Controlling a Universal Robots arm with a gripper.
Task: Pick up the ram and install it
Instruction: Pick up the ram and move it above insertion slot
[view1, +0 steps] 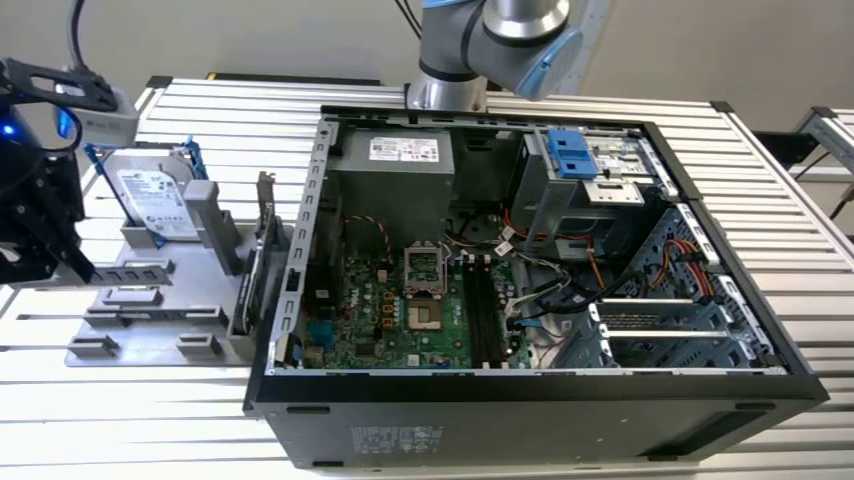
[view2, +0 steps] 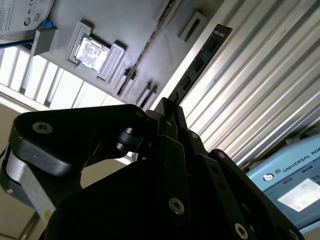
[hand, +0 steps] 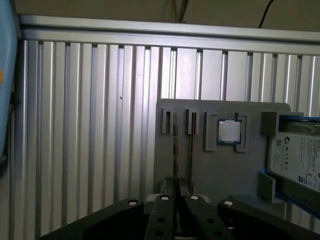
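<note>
1. Gripper: black claw, poised right over the near end of the grey holder and closed on one of two thin boards.
2. Ram: long, narrow stick held in the claw, clear of the holder slots, its flat faces pinched from above. The second wrist view shows its dark, chip-studded side.
3. Second stick: just beside the ram, parallel, in its own slot and apart from it.
4. Grey holder: slotted tray that keeps each part upright and separate.
5. Processor chip: lies flat in a recess beyond the sticks.
6. Hard drive: blue-framed, propped at the holder's far end.
7. Slatted table: carries the holder and the case.
8. Computer case: on its side with the panel off, so its black memory slots face up and look unfilled.
</note>
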